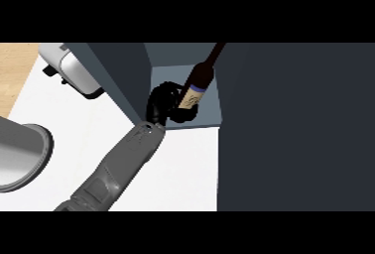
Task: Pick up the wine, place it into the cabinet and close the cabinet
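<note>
Currently, item one: wine bottle (199, 82), count one, dark glass with a pale label banded blue at its upper edge, held tilted inside the open cabinet (209, 116) at about 12 o'clock of centre, its neck slanting toward 1 o'clock and partly cut off by the dark door panel (296, 129) that fills the view from 1 to 5 o'clock. Item two: hand (162, 101), count one in view, black, at the end of a grey forearm (121, 163) that enters from 7 o'clock; which arm it belongs to cannot be settled from the view, though it comes in left of centre and is entered as the left. Its fingers are curled round the lower body of the bottle, at the label. The other hand does not show. Step in hand, as judged: placing, with the bottle already within the cabinet's pale-blue interior and not yet let go. Next move, as judged: set the base down on the cabinet floor, uncurl the fingers, draw the hand back toward 7 o'clock past the cabinet's near edge, then swing the door shut. Other entries: grey round vessel (22, 156), count one, at 9 o'clock; white appliance (73, 72), count one, at 10 o'clock, just beside the cabinet's side wall; white counter (183, 168) underneath.
</note>
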Action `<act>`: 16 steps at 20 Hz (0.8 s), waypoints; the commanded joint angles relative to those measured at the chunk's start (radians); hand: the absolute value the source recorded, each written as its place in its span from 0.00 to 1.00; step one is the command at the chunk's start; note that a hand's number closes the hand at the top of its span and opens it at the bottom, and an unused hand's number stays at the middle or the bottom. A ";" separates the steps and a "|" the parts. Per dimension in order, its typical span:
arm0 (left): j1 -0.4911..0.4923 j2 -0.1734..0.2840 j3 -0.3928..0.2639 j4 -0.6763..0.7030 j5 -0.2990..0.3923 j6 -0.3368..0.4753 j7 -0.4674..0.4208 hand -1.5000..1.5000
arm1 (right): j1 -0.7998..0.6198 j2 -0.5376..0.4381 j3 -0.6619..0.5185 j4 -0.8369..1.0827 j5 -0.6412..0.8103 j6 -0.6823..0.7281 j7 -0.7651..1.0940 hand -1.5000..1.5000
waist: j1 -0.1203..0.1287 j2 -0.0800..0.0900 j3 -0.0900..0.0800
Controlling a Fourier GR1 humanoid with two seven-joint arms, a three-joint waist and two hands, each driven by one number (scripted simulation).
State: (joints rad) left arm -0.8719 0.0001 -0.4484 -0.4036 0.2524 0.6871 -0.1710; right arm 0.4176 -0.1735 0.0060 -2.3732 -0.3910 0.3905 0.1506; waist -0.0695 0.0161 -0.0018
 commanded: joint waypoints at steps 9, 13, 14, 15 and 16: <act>-0.101 0.000 0.102 0.128 0.108 0.028 -0.103 1.00 | 0.005 -0.016 -0.004 -0.093 -0.124 -0.011 0.068 0.00 | -0.022 0.005 -0.001; -0.099 0.000 0.161 0.161 0.132 0.044 -0.199 1.00 | 0.029 -0.013 -0.002 -0.095 -0.121 0.005 0.045 0.00 | -0.021 0.007 -0.001; -0.113 0.018 0.175 0.201 0.115 0.033 -0.226 1.00 | 0.003 -0.023 -0.039 -0.041 -0.136 0.019 0.017 0.00 | -0.013 0.012 0.000; -0.148 0.000 0.125 0.209 0.083 0.075 -0.206 1.00 | -0.004 -0.030 -0.024 -0.034 -0.124 0.037 0.013 0.00 | -0.033 0.013 0.000; -0.160 0.000 0.115 0.228 0.065 0.091 -0.207 1.00 | 0.035 -0.007 0.015 -0.067 -0.112 0.031 0.019 0.00 | -0.034 0.009 0.000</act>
State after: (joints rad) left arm -0.9851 0.0033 -0.3164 -0.2231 0.3475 0.7323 -0.3561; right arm 0.4131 -0.1860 0.0022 -2.3595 -0.4200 0.4195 0.1408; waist -0.0927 0.0251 -0.0021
